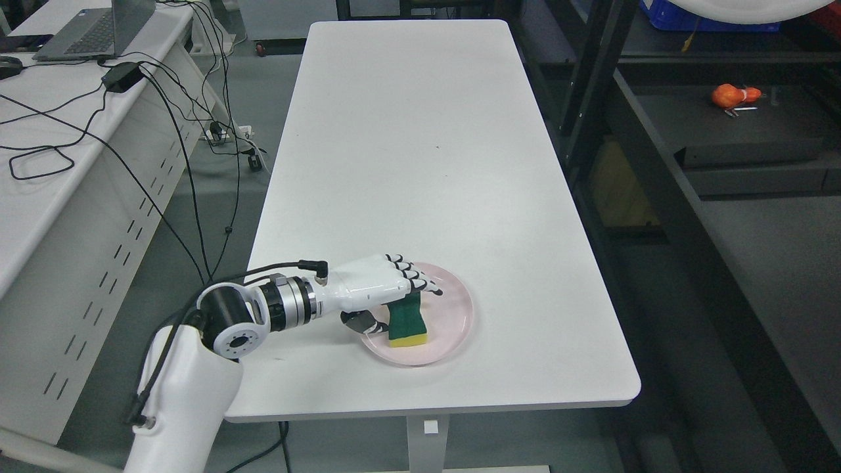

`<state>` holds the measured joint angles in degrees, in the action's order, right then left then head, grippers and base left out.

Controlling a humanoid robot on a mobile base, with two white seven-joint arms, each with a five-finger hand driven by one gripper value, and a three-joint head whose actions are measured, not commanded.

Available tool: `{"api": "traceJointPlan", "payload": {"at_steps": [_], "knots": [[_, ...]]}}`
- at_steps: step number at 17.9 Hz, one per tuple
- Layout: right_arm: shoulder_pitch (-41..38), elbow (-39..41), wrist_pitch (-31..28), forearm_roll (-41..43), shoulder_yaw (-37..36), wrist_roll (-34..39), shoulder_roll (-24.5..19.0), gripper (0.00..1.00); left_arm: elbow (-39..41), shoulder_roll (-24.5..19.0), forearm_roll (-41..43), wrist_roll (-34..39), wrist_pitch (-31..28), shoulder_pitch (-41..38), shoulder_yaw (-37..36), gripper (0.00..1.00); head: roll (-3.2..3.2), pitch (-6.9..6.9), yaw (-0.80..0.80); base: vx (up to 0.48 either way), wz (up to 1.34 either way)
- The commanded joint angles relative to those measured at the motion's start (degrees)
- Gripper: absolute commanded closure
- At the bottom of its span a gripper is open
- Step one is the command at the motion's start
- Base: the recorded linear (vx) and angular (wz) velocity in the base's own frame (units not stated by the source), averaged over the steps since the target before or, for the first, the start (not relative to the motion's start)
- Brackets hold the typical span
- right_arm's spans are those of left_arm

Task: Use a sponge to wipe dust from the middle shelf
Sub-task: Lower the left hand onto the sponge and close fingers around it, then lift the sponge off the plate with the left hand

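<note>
Nearest the camera is the robot's white left arm, coming up from the bottom left corner. Its left robot hand point(387, 299) reaches over a pink plate point(460, 309) that sits near the front edge of the white counter point(420, 144). On the plate lies a sponge point(407, 322), green on most of it and yellow at the bottom. It is lying flat, not up on its edge. The fingers point(414, 276) go over the top of the sponge and the thumb point(361, 323) is at its left side, so the hand looks ready to close on the sponge.

This seems to be the pick-up step. The sponge is not yet in the hand and its yellow side looks like it touches the plate. Next, I think the hand must grip and lift the sponge clear of the plate and the robot must turn to the dark shelf unit point(663, 171) on the right.

Some parts are hard to see. The hand hides the far end of the sponge, so I cannot tell how close the fingers are to it. The shelf unit is cut off at the right edge, and I cannot tell which shelf is the middle one. No dust shows. The right arm is not in the picture.
</note>
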<state>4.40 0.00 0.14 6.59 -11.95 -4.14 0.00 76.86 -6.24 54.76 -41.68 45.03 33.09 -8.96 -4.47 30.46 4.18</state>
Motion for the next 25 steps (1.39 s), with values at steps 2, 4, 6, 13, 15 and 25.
{"api": "traceJointPlan", "payload": {"at_steps": [2, 4, 6, 13, 15, 25], "knots": [[0.00, 1.00, -4.18, 0.00, 0.00, 0.01, 1.00, 0.00, -2.85, 2.47, 0.43, -0.07, -0.03, -1.79, -2.20, 0.36, 0.00, 0.00, 0.00, 0.000, 0.00], [0.00, 1.00, -4.19, 0.00, 0.00, 0.01, 1.00, 0.00, -2.76, 2.47, 0.35, -0.07, -0.03, -2.06, -1.42, 0.47, 0.00, 0.00, 0.00, 0.000, 0.00], [0.00, 1.00, -4.18, 0.00, 0.00, 0.01, 1.00, 0.00, -2.68, 2.81, -0.44, -0.16, -0.03, -1.97, 1.13, 0.58, 0.00, 0.00, 0.00, 0.000, 0.00], [0.00, 1.00, -4.18, 0.00, 0.00, -0.08, 1.00, 0.00, -1.97, 4.05, -7.10, -0.33, -0.03, -1.71, 9.57, 0.98, 0.00, 0.00, 0.00, 0.000, 0.00], [0.00, 1.00, -4.18, 0.00, 0.00, 0.01, 1.00, 0.00, -0.40, 4.05, -9.40, -0.33, -0.03, -1.71, 12.63, 1.00, 0.00, 0.00, 0.00, 0.000, 0.00], [0.00, 1.00, -4.18, 0.00, 0.00, 0.01, 1.00, 0.00, 7.43, 3.87, -21.63, -0.69, -0.03, -3.46, 22.05, 1.00, 0.00, 0.00, 0.00, 0.000, 0.00]]}}
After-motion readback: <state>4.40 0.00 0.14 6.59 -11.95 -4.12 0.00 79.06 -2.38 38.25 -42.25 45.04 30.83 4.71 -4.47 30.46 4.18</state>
